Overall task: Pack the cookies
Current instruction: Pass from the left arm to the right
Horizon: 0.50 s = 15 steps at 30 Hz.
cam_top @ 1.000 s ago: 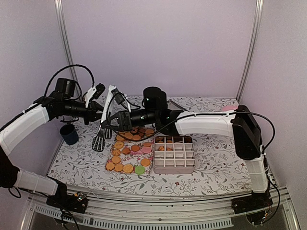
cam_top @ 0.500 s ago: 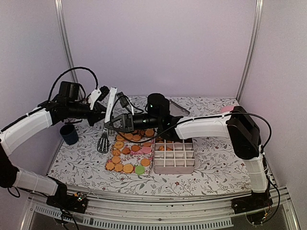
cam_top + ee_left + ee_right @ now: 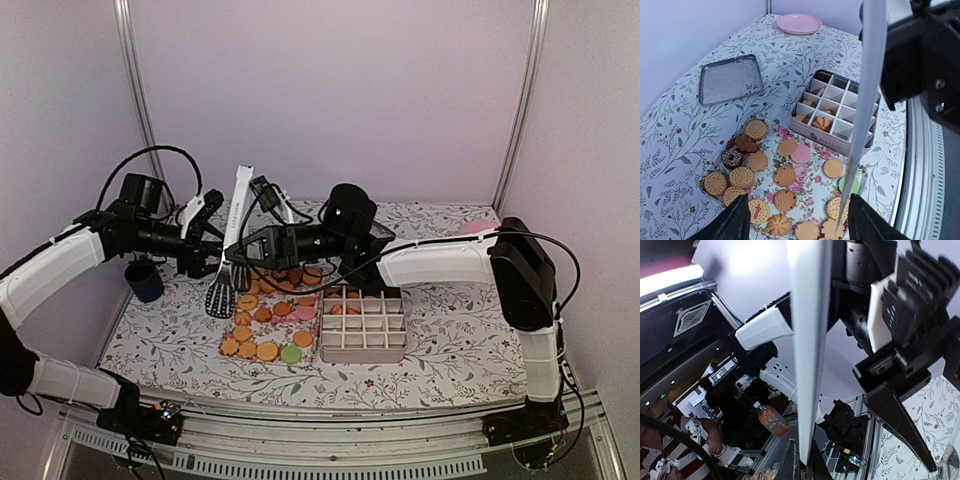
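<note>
Left hand [image 3: 797, 212]: fingers part open now, either side of the spatula [image 3: 238, 205] but not gripping it.
Right hand [image 3: 252, 247]: pressed shut on the white spatula handle, which now stands steeper.
Cookies [image 3: 262, 318]: on a floral mat [image 3: 810, 187], with some in the divided box [image 3: 364, 345] beside it.
Bench [image 3: 450, 340]: leaf-print cover.
Room: plain lilac walls [image 3: 330, 100].

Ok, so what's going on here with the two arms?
The right gripper has its fingers shut on a pair of white tongs, held head down over the table. The left gripper is open, with its fingers either side of the tongs but not clamping them. Below, most of the cookies lie loose on a floral mat. Only a few sit in cells of the divided box. No cookie is being carried.
</note>
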Each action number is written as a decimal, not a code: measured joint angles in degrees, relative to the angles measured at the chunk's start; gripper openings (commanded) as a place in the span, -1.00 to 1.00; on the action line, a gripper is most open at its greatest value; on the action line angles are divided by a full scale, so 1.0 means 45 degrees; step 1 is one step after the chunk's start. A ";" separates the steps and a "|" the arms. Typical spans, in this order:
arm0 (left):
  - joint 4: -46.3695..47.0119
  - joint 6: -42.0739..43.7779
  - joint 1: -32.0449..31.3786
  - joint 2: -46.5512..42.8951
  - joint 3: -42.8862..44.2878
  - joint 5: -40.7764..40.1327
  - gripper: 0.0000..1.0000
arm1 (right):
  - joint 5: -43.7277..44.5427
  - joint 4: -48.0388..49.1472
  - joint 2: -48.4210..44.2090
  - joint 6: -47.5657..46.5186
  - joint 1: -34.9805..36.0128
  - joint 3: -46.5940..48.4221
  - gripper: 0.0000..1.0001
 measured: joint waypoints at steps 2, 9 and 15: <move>-0.0253 0.0199 0.0005 -0.0379 -0.0223 0.0311 0.33 | -0.0418 0.0554 -0.0228 0.0223 -0.0053 0.0000 -1.00; -0.0452 0.0141 0.0010 -0.0777 -0.1010 0.1438 0.26 | -0.1078 0.1753 -0.0437 0.0811 -0.0165 -0.0005 -1.00; -0.0442 -0.0267 -0.0010 -0.0777 -0.1190 0.2613 0.25 | -0.1263 0.2759 -0.0364 0.1530 -0.0165 0.0000 -1.00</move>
